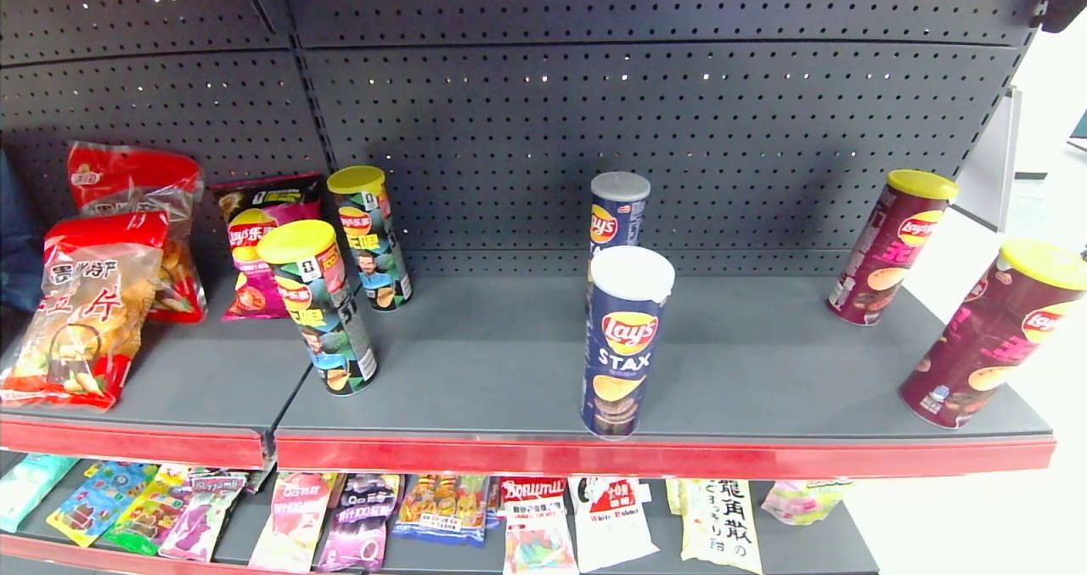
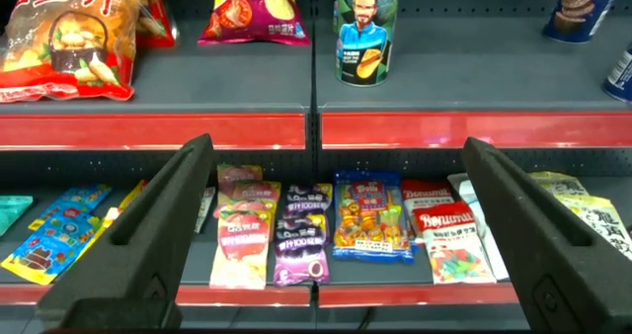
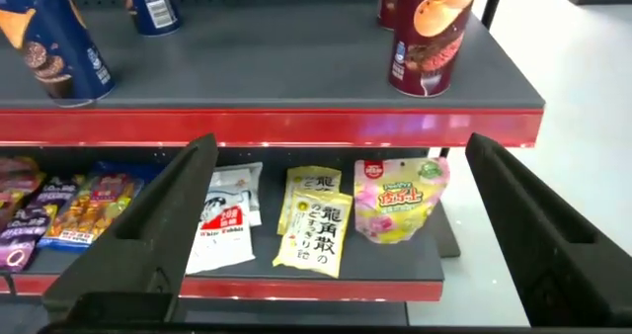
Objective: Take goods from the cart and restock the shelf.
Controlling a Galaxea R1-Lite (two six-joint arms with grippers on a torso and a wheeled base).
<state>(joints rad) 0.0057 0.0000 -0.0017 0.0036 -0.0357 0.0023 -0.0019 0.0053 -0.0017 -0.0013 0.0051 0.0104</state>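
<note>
The grey shelf (image 1: pixel 501 363) with a red front lip holds upright chip cans: two blue ones (image 1: pixel 626 341) (image 1: pixel 618 210) in the middle, two yellow-lidded patterned ones (image 1: pixel 321 307) (image 1: pixel 370 237) at the left, and two maroon ones (image 1: pixel 892 248) (image 1: pixel 994 335) at the right. My left gripper (image 2: pixel 338 151) is open and holds nothing; it faces the shelf front below a patterned can (image 2: pixel 365 33). My right gripper (image 3: pixel 341 144) is also open and bare, in front of the shelf's right end, below a maroon can (image 3: pixel 432 33) and a blue can (image 3: pixel 54 42).
Red snack bags (image 1: pixel 81 312) and a pink chip bag (image 1: pixel 259 244) fill the shelf's left section. The lower shelf (image 1: pixel 807 549) carries several flat candy and snack packets (image 2: pixel 370 215) (image 3: pixel 400 198). A perforated back panel (image 1: pixel 594 116) closes the rear. Open floor lies past the right end.
</note>
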